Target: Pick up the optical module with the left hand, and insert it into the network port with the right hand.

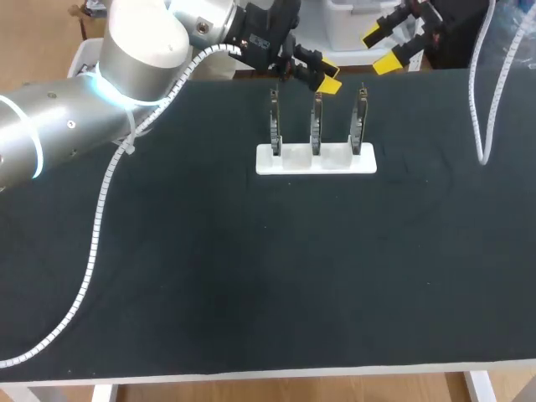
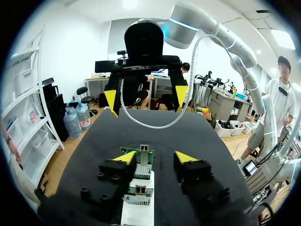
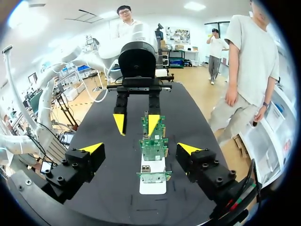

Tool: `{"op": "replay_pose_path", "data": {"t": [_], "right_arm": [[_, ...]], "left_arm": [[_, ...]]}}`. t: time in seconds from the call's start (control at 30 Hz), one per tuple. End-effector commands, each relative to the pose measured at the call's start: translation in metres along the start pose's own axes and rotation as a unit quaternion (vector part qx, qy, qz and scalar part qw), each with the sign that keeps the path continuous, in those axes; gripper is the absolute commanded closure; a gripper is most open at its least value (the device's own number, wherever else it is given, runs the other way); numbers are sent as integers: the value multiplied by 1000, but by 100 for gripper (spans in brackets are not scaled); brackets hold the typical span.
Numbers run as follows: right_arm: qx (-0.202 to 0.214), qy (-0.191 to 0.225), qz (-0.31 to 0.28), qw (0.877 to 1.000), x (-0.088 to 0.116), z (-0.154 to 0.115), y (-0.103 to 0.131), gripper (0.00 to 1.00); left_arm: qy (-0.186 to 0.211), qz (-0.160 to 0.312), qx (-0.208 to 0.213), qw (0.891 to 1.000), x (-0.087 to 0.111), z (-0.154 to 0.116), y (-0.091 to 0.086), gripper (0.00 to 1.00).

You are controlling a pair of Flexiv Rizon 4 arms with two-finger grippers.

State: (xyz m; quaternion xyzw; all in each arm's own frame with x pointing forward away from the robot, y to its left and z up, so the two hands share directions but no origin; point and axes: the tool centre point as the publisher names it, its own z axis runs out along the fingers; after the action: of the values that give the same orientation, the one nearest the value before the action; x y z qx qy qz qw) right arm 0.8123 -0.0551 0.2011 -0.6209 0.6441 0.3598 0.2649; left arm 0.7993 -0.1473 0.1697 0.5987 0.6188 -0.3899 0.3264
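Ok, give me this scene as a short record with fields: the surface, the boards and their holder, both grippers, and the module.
surface: black table
holder: white rectangular base, flat on the table
boards: three green circuit boards, upright in a row in the base
left gripper: open, close over the row, gripping no board
right gripper: open, facing the row from the other end, empty
optical module: cannot pick one out in these views
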Motion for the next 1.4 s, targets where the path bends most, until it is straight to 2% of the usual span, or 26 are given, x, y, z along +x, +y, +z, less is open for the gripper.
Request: {"op": "replay_pose_path", "data": {"t": [0.03, 0.43, 0.8, 0.93, 1.4], "right_arm": [[48, -1, -1, 999, 1, 1, 7, 0], [56, -16, -25, 998, -16, -10, 11, 0], [87, -38, -26, 995, -27, -29, 10, 0], [95, -32, -24, 995, -28, -33, 9, 0], [102, -18, -6, 995, -24, -29, 8, 0]], "left_arm": [[2, 0, 1, 1000, 0, 0, 1, 0], [2, 28, -16, 999, -20, -19, 0, 0], [15, 18, -92, 995, -17, -74, -3, 0], [16, 13, -112, 994, -13, -86, -5, 0], [15, 4, -116, 993, -9, -87, -8, 0]]}}
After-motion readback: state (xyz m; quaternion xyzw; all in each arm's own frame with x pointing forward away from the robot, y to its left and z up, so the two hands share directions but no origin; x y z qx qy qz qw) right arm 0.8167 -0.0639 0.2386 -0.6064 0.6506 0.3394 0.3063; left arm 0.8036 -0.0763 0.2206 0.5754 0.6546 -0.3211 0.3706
